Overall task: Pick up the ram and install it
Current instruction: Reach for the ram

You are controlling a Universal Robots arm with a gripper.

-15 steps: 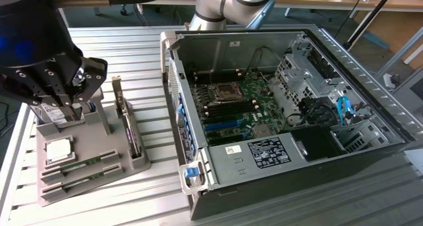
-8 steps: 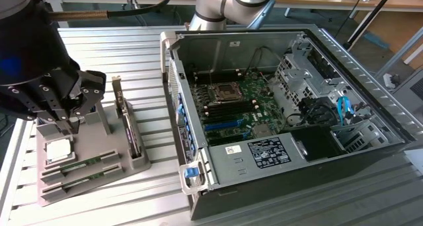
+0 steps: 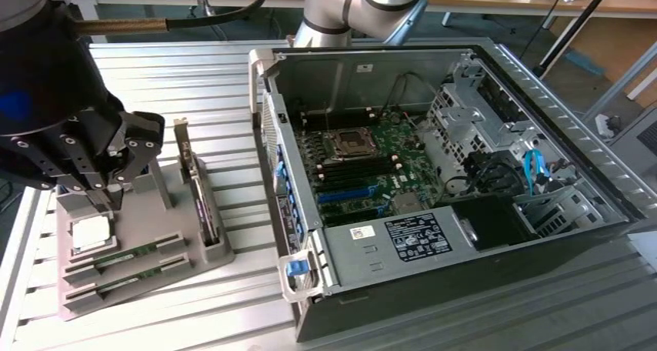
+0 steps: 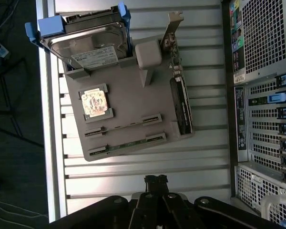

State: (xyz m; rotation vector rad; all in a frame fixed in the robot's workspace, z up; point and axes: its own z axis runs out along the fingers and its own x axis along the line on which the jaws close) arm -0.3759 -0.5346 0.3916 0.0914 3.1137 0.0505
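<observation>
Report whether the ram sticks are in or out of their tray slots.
In. Both ram sticks lie seated in the grey tray's slots; the shut gripper holds nothing.

A ribbed metal worktop (image 3: 205,81) carries a grey plastic holder tray (image 3: 211,260) at the exterior view's left and an open black computer case (image 3: 431,289) at its right. Two long green ram sticks (image 3: 131,256) lie side by side in slots at the tray's near edge. A square silver processor chip (image 3: 91,232) sits behind them. A dark expansion card (image 3: 200,205) stands along the tray's edge nearest the case.
</observation>
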